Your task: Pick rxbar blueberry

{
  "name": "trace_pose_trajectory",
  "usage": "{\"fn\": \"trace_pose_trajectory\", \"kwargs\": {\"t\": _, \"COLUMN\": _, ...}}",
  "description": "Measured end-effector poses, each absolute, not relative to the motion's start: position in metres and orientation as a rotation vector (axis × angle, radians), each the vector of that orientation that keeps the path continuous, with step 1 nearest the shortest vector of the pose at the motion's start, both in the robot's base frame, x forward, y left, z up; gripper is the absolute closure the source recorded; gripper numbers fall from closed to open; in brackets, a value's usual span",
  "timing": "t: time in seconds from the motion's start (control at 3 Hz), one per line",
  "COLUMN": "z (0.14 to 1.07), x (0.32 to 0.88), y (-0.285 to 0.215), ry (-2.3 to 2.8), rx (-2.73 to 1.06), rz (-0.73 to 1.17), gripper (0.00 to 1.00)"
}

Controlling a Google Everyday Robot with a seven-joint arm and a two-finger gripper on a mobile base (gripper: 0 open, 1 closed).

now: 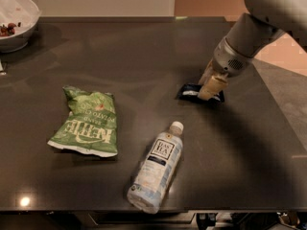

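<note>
The rxbar blueberry is a small flat dark navy bar with white label patches, lying on the dark table right of centre. My gripper comes down from the upper right on the grey arm. Its tip is right on top of the bar's right half and hides that part. The bar lies flat on the table.
A green Kettle chip bag lies at the left. A clear white-capped tea bottle lies on its side near the front edge. A white bowl stands at the back left corner. The table's right edge is close behind the arm.
</note>
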State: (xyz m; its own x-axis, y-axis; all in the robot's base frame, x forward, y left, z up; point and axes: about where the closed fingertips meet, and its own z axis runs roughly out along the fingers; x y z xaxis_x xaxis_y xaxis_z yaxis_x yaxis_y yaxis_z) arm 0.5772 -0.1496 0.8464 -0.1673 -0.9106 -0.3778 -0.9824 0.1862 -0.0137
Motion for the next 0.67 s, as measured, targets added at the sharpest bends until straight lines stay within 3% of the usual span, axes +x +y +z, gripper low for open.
{"fn": "trace_pose_trajectory", "kwargs": {"t": 0.67, "z": 0.908, "x": 0.556, "y": -0.144, "ry": 2.06, "rx": -1.83, "rz": 0.339, "gripper": 1.0}}
